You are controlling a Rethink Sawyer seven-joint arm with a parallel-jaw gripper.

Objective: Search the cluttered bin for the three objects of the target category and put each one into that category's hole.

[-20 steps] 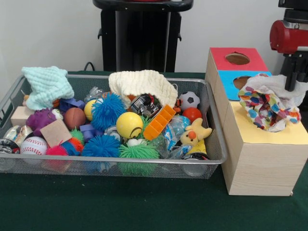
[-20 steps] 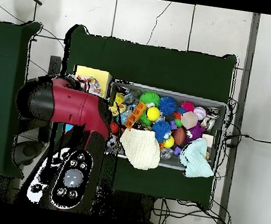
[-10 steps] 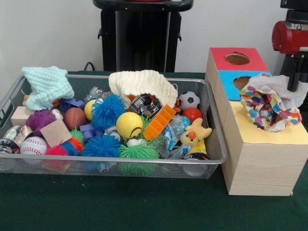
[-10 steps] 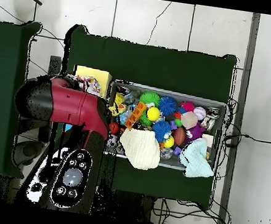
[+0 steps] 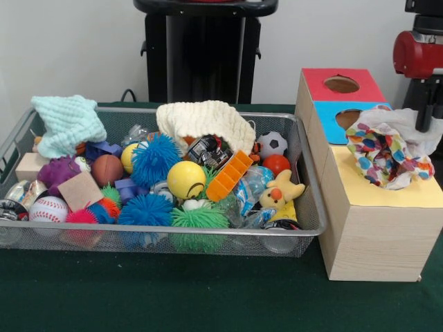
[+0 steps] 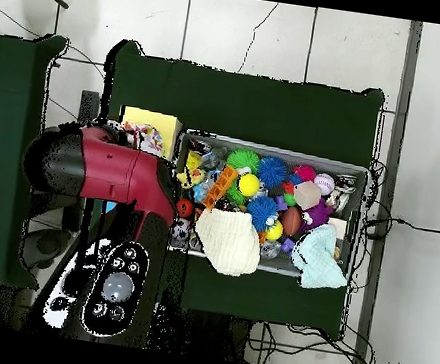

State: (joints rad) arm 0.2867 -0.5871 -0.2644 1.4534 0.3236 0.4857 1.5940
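The red arm [image 6: 105, 169] covers the left part of the overhead view, above the wooden sorting box [image 5: 370, 214]. In the front view only its red housing and a black stem show at the right edge. The gripper [image 5: 427, 119] reaches down into the top of a multicoloured spotted cloth [image 5: 387, 152]; it is closed. The cloth is bunched over the box's yellow section [image 5: 387, 192], its far edge lapping the blue section's hole [image 5: 346, 117]. The red section's hole [image 5: 341, 84] lies farther back and is uncovered.

The wire mesh bin [image 5: 173, 238] stands just left of the box on the green table cover [image 5: 208, 297]. Two more cloths remain in it: a cream knitted cloth [image 5: 204, 123] draped over the far middle, and a pale mint cloth [image 5: 68, 123] at the far left corner. Below them lie a blue spiky ball [image 5: 155, 159], a green spiky ball [image 5: 199, 220], a yellow ball [image 5: 186, 180], an orange plastic grid piece [image 5: 230, 176], a baseball [image 5: 48, 209] and a small soccer ball [image 5: 273, 144].

The front view shows the box's hole colours and the cloth's contact with the stem. The overhead view hides most of the box beneath the arm, leaving the yellow end and a patch of the spotted cloth [image 6: 151, 140].
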